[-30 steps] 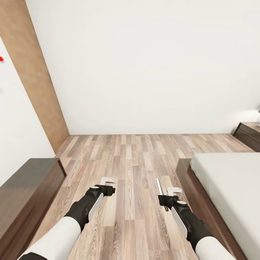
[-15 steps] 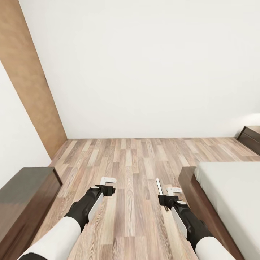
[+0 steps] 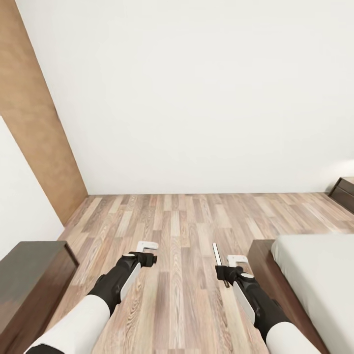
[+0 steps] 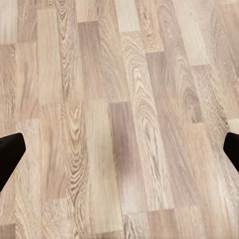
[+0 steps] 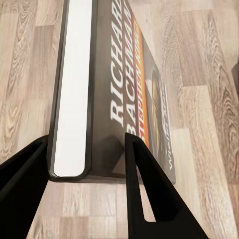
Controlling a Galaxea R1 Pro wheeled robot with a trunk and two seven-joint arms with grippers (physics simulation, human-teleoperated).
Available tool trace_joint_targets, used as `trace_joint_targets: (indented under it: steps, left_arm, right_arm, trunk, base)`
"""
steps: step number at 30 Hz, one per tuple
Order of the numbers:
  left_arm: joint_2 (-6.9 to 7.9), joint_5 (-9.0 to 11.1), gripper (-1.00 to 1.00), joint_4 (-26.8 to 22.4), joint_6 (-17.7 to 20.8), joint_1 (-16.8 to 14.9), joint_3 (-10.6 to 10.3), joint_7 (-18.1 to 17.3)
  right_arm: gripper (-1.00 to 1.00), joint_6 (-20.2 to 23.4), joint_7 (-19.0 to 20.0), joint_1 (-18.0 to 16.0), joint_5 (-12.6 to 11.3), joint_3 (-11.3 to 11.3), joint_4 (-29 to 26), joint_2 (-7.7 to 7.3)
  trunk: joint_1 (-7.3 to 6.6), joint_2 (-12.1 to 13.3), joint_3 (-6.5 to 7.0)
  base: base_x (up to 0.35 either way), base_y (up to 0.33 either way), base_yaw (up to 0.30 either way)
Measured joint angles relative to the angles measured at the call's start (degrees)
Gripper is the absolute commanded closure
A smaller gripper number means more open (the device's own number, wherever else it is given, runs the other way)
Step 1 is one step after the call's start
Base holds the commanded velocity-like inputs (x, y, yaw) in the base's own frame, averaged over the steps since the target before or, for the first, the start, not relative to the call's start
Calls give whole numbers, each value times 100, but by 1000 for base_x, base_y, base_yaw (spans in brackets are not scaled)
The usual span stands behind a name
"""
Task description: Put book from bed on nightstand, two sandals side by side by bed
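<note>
Slid lower in frame: bed (image 3: 314,275) at lower right. One book (image 5: 119,94) clamped edge-up in right gripper (image 3: 222,268); left gripper (image 3: 147,251) spread wide, empty.

Both arms forward and low — left hand (image 3: 145,251) open, right hand (image 3: 225,263) clamped shut.

Bedroom floor between a bench and the bed

The bench (image 3: 29,280) lies at the left, the bed (image 3: 314,285) at the right, a nightstand (image 3: 345,192) beyond it by the far wall. Over the floor (image 3: 177,221) between them, the right gripper (image 3: 222,268) holds the book (image 3: 217,255) upright.
</note>
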Motion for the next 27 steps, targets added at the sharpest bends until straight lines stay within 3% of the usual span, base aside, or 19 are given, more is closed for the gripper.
trace_joint_targets:
  steps: [27]
  left_arm:
    - [5,0,-100,0,0,0,-4,0]
  right_arm:
    - [100,0,0,0,0,0,0,0]
  trunk:
    - [-593,1084,485]
  base:
    - [339,0,0]
